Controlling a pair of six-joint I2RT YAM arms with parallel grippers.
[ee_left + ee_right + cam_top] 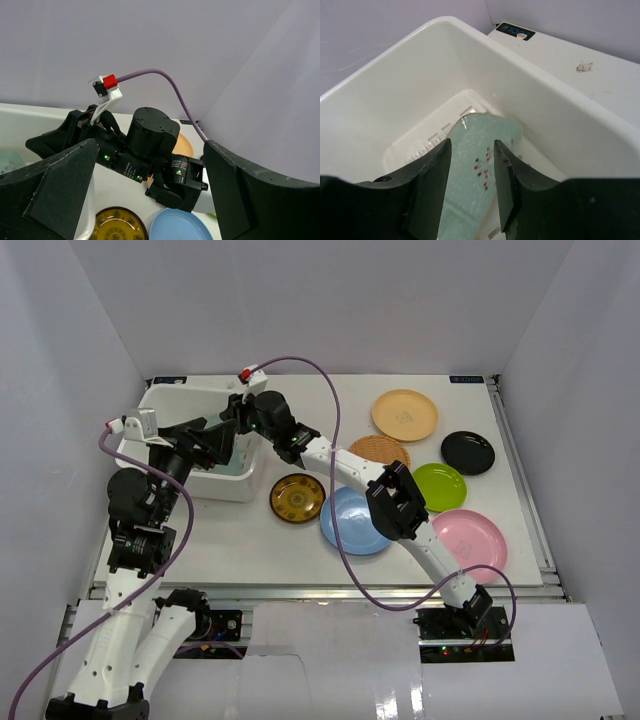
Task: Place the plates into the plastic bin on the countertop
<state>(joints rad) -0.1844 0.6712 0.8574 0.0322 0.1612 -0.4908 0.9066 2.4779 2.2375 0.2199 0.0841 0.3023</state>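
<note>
The white plastic bin (165, 402) stands at the table's left. The pale green rectangular plate (475, 170) lies tilted inside the bin (420, 75). My right gripper (470, 165) hangs just above the plate, jaws apart and empty; in the top view it (238, 426) reaches over the bin. My left gripper (208, 442) is open and empty at the bin's near side, facing the right wrist (145, 140). On the countertop (240, 540) lie the brown-gold (297, 498), blue (350, 522), tan woven (380, 452), peach (404, 414), black (467, 452), lime green (439, 486) and pink (468, 540) plates.
The right arm (395, 500) stretches across the table over the blue and tan plates. White walls close in the back and sides. The left wrist view shows the brown-gold plate (115, 227) and blue plate (180, 227) below the left gripper (150, 200).
</note>
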